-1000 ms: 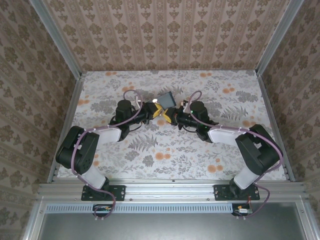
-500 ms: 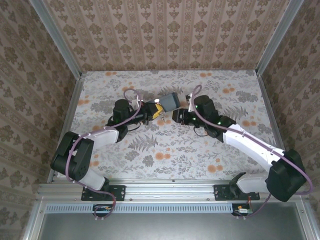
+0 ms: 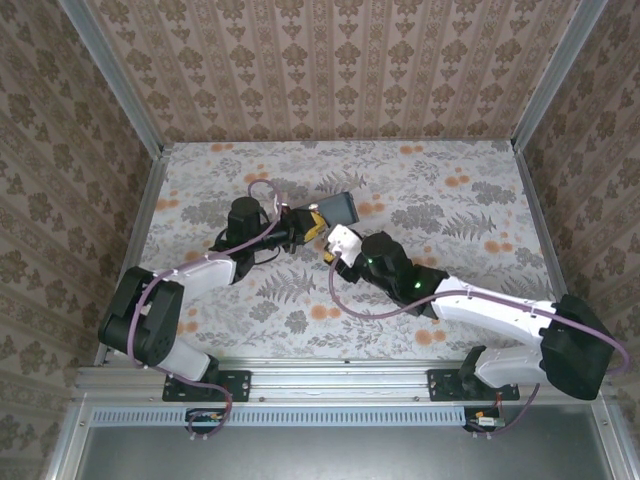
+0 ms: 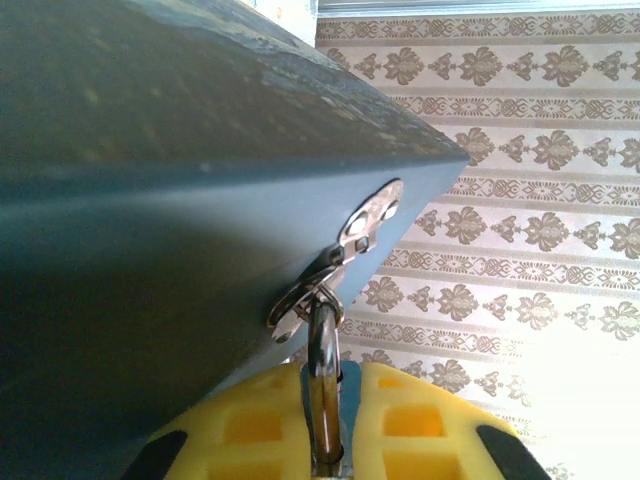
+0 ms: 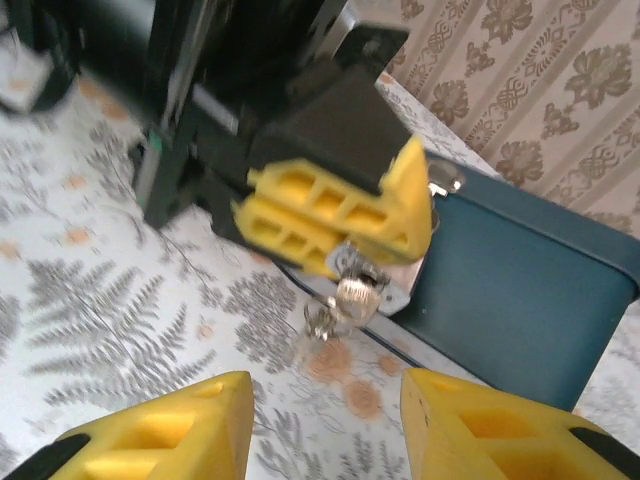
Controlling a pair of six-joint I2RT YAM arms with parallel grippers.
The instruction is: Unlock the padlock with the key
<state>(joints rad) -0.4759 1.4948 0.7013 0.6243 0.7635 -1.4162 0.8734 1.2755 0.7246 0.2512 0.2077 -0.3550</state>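
My left gripper (image 4: 325, 405) is shut on the padlock, whose silvery shackle (image 4: 322, 345) rises between the yellow fingers and passes through the hasp ring of the blue tin (image 4: 150, 200). In the right wrist view the padlock's lower end (image 5: 353, 290) sticks out under the left fingers (image 5: 330, 215), with the small bunch of keys (image 5: 322, 320) dangling from it, blurred. My right gripper (image 5: 320, 430) is open, a short way back from the keys, with nothing between its fingers. From above, the left gripper (image 3: 308, 224) and right gripper (image 3: 332, 250) sit close together beside the tin (image 3: 340, 207).
The blue tin (image 5: 510, 300) is held tilted above the floral table cover (image 3: 450, 190), mid-table toward the back. Patterned walls close in the back and both sides. Both arms stretch across the near half of the table.
My right arm has risen a little, drawing its gripper back from the padlock. The left gripper has kept its hold and barely moved.
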